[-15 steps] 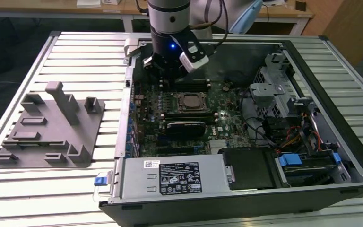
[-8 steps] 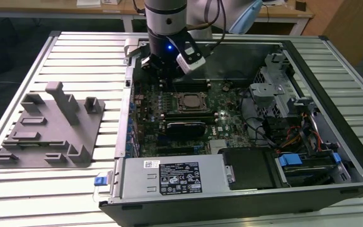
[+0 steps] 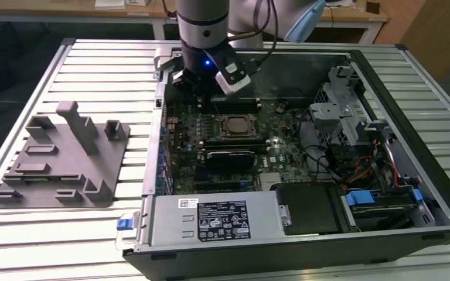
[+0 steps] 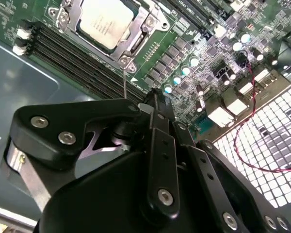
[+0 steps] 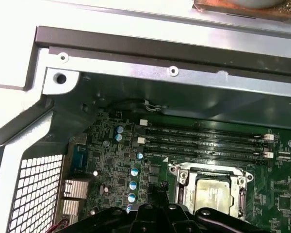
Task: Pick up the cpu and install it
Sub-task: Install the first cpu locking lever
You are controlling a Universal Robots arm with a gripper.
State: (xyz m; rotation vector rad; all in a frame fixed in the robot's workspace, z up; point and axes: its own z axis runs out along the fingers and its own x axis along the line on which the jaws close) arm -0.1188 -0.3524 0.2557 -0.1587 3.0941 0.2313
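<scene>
The cpu [image 3: 233, 124], a silvery square chip, lies flat inside the metal-framed socket in the middle of the green motherboard [image 3: 276, 155]. Both wrist views show the cpu [image 4: 104, 22] [image 5: 212, 193] seated in that frame, with the memory slots [image 5: 203, 141] beside it. My gripper [image 3: 209, 98] hangs over the board toward the case's back wall, just off the socket and apart from the chip. Its black fingers [image 4: 155, 104] are drawn together to a narrow tip with nothing between them.
The open computer case [image 3: 381, 58] lies on a slatted metal table. A gray plastic holder block [image 3: 61, 158] stands at the exterior view's left. The power supply [image 3: 213, 219], drive bays [image 3: 365, 202] and cable bundles [image 3: 350, 158] crowd the near and right side of the case.
</scene>
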